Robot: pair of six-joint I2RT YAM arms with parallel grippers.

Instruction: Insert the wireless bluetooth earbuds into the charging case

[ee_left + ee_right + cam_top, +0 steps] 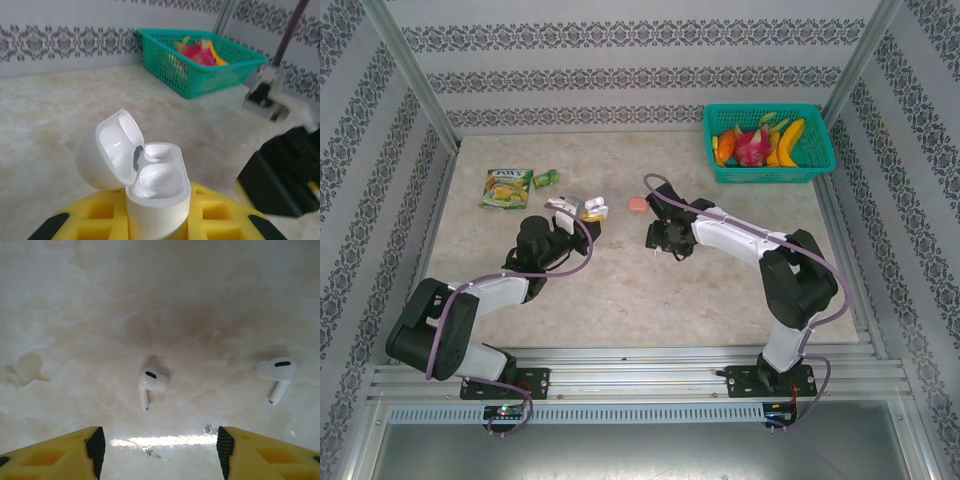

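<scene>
Patterned wallpaper walls close in a pale, marble-look worktop (pixel 620 290), with both arms reaching toward its middle. At the far right corner a teal basket (pixel 770 173) holds fruit, well apart from the work. At the far left lie a green snack packet (pixel 507 187) and, just beside it, a small green wrapper (pixel 546 178). The left gripper (pixel 575 208) has its yellow jaws pressed on the white charging case (pixel 157 175), held upright with the lid hinged open and both wells empty. A small salmon-pink piece (pixel 638 204) lies between the two grippers; what it is cannot be told. The right gripper (pixel 157 450) hovers with its jaws spread above the bare surface. One white earbud (pixel 151 382) lies just beyond the gap, and a second white earbud (pixel 276 372) lies off to the right, neither touched nor blocked.
</scene>
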